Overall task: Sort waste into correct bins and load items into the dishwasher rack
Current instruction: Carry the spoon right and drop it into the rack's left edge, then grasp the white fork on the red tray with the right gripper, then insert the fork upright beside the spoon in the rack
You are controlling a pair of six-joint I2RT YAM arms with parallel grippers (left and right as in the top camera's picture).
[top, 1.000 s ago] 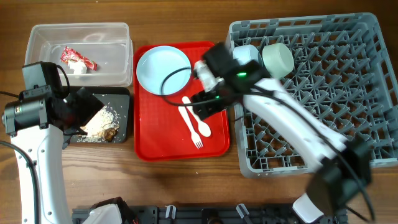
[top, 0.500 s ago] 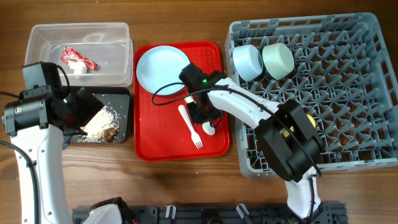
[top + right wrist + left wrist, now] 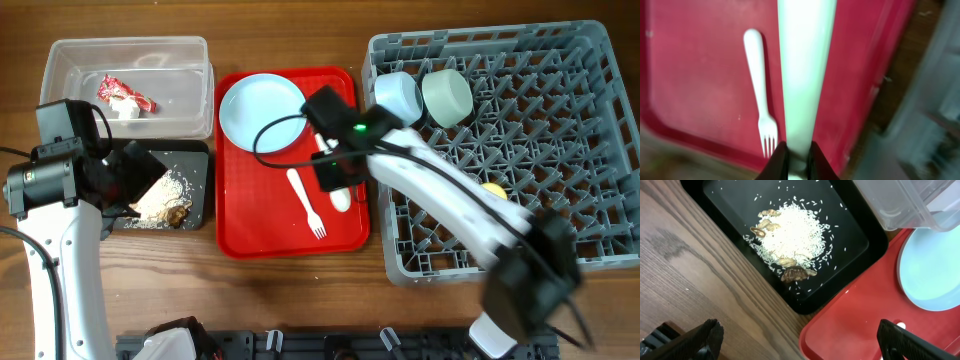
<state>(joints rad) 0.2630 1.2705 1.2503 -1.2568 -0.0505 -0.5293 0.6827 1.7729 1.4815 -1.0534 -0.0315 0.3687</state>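
Observation:
My right gripper (image 3: 796, 155) is shut on the handle of the white plastic spoon (image 3: 802, 75), low over the red tray (image 3: 695, 60). From overhead, the spoon (image 3: 341, 197) sticks out below that gripper (image 3: 335, 172). The white fork (image 3: 308, 205) lies just left of it on the tray, beside the light blue plate (image 3: 262, 110). A blue bowl (image 3: 398, 97), a green bowl (image 3: 447, 95) and a yellow cup (image 3: 493, 189) sit in the grey dishwasher rack (image 3: 560, 140). My left gripper (image 3: 800, 345) hangs open over the black tray (image 3: 740, 210), which holds food scraps (image 3: 790, 237).
The clear tub (image 3: 130, 55) at the back left holds the red-and-white wrapper (image 3: 125, 95) and a small white lump. The black tray (image 3: 195, 150) lies right in front of it. The red tray (image 3: 260, 230) fills the gap between the bins and the rack.
My right gripper has closed on the spoon's handle, and the right arm still reaches over the rack's left edge. The left arm has not moved.

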